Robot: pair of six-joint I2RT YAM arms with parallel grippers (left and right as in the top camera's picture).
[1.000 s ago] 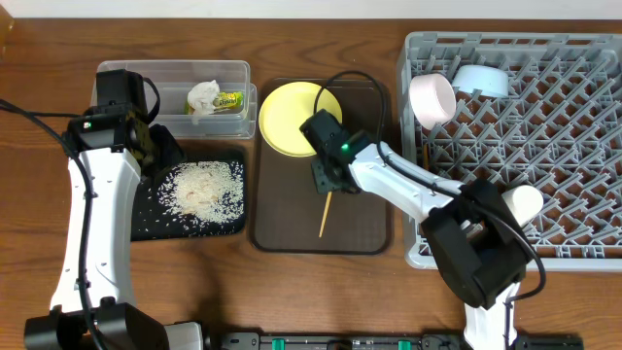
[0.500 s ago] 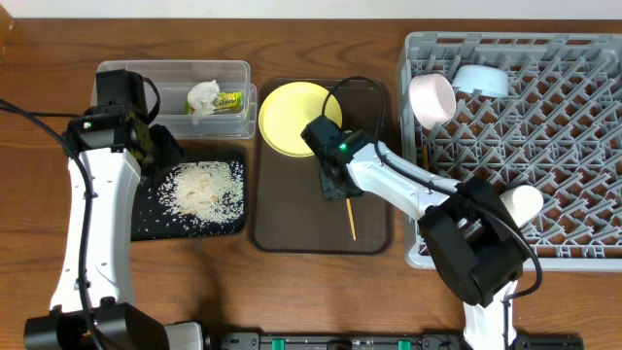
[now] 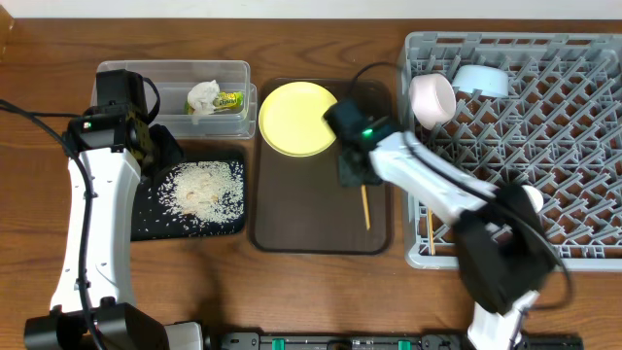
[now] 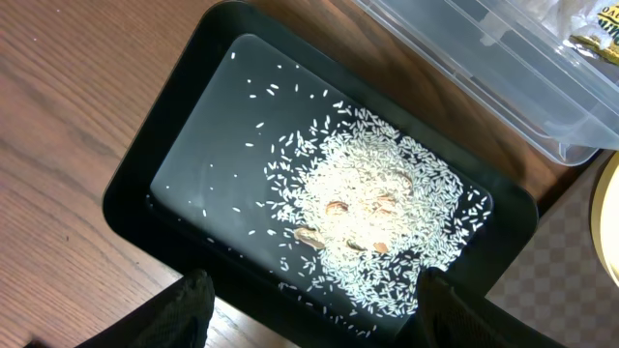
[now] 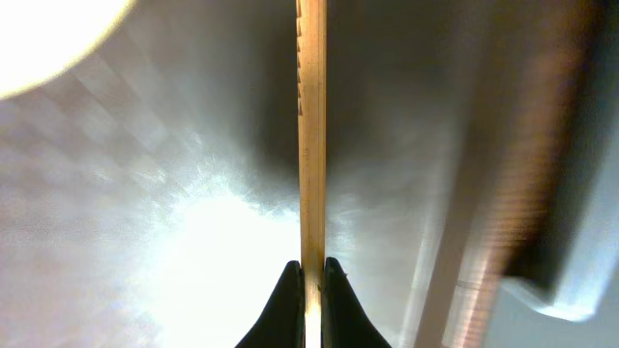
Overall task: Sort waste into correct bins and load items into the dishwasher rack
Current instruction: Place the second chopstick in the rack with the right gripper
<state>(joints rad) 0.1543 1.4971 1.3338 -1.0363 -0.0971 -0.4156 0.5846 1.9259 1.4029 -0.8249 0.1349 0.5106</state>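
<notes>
The right claw [image 5: 310, 285] is pinched narrow on a single wooden chopstick [image 5: 310, 126], gripping it near the middle, so the stick runs out on both sides of the fingertips. A chopstick is light, stiff and smooth. Held near its middle, it can still pivot or slide in the pads if either end knocks against anything. The grip near the middle steadies it, though it leaves less free length to drop between pegs.

Seen from overhead, the stick hangs over the right edge of the brown serving tray [image 3: 292, 214], just beside the grey rack [image 3: 583, 117]. Its mate, the second chopstick [image 3: 429, 231], lies inside the rack's near-left edge. A yellow plate [image 3: 296, 119] sits on the tray's far end, not yet loaded. It is rigid and flat, so the rim is the best place to take hold of it.

Further off, a pink bowl [image 3: 432, 99] and a blue bowl [image 3: 481, 80] stand in the rack.

Across the desk, the left claw [image 4: 314, 290] is spread wide and empty above the black tray [image 4: 145, 174], which holds the rice [image 4: 377, 213]. Behind it, the clear box [image 3: 146, 73] holds the tissue [image 3: 203, 95] and the wrapper [image 3: 229, 99].
</notes>
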